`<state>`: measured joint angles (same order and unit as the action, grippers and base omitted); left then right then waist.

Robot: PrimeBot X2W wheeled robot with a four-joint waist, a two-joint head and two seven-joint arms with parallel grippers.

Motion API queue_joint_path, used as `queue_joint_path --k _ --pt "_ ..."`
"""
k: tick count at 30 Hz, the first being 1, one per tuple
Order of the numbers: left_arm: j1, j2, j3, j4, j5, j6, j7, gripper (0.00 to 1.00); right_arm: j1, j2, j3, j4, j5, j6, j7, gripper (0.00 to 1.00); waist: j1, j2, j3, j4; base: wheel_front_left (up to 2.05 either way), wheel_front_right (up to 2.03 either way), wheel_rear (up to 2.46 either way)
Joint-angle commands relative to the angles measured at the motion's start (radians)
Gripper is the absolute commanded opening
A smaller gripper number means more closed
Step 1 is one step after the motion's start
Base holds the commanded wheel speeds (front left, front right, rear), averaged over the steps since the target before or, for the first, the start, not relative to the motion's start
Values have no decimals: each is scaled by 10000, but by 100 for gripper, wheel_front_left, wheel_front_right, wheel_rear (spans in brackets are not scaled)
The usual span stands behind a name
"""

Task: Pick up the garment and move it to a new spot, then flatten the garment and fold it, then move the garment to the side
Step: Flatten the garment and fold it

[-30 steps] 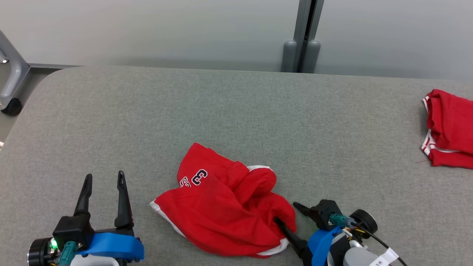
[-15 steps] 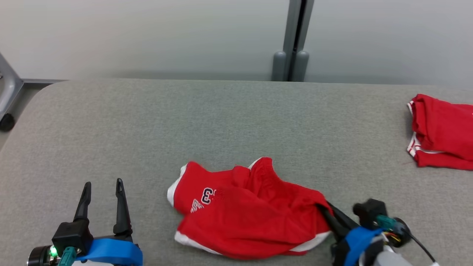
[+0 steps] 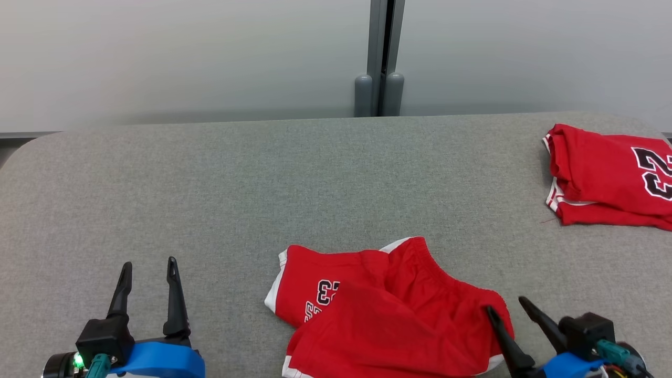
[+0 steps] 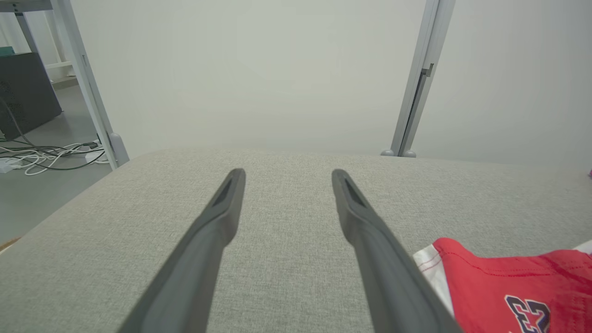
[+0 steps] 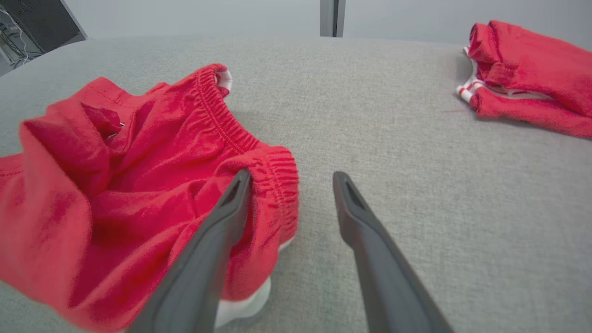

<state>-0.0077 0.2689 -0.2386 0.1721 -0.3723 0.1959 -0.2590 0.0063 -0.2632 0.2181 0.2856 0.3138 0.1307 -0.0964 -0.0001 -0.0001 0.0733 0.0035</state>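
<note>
A grey fabric-covered table spans the head view from edge to edge, with a pale wall behind it across the top of the frame and a grey upright post standing at the table's far edge, just right of centre. The garment, a pair of red shorts with white trim, lies rumpled on the table at the lower centre of the frame, partly doubled over itself, its elastic waistband turned toward the lower right and a dark number print showing on its left part. A second red garment, folded and bearing a large dark number, rests at the upper right of the frame, well apart from the first. The left gripper sits at the lower left, fingers pointing up the frame and spread wide with bare table between them, well to the left of the shorts and holding nothing. The right gripper sits at the lower right with its fingers parted. In the right wrist view one finger lies over the gathered waistband while the other stands over bare table just beside the cloth, and the gap between them shows part of the waistband and then grey fabric, so nothing is gripped. In the left wrist view, loose cables lie on the floor at the left edge.
</note>
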Motion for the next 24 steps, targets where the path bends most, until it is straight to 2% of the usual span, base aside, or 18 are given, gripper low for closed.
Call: queue_joint_path --k 1,6,10,15,24 --pt "-147 7 13 3 26 17 -57 100 48 23 -47 -358 -128 2 105 100 1 1 -2 -1 0 0 0" --pt "-181 35 18 -43 37 46 -55 100 -732 -212 271 -1520 -482 2 682 100 1 1 46 -2 0 0 0" --pt "-216 33 -19 -102 58 81 -58 100 -1800 -413 814 -1650 -626 2 1279 100 1 1 156 53 0 0 0" --pt "-425 5 -85 -50 77 16 -62 100 -3283 -494 1560 -867 -543 2 1787 100 1 1 351 241 0 0 0" --pt "-680 -119 -132 77 97 -75 -64 100 -4723 -396 2754 1678 -64 2 2059 100 1 1 762 725 0 0 0"
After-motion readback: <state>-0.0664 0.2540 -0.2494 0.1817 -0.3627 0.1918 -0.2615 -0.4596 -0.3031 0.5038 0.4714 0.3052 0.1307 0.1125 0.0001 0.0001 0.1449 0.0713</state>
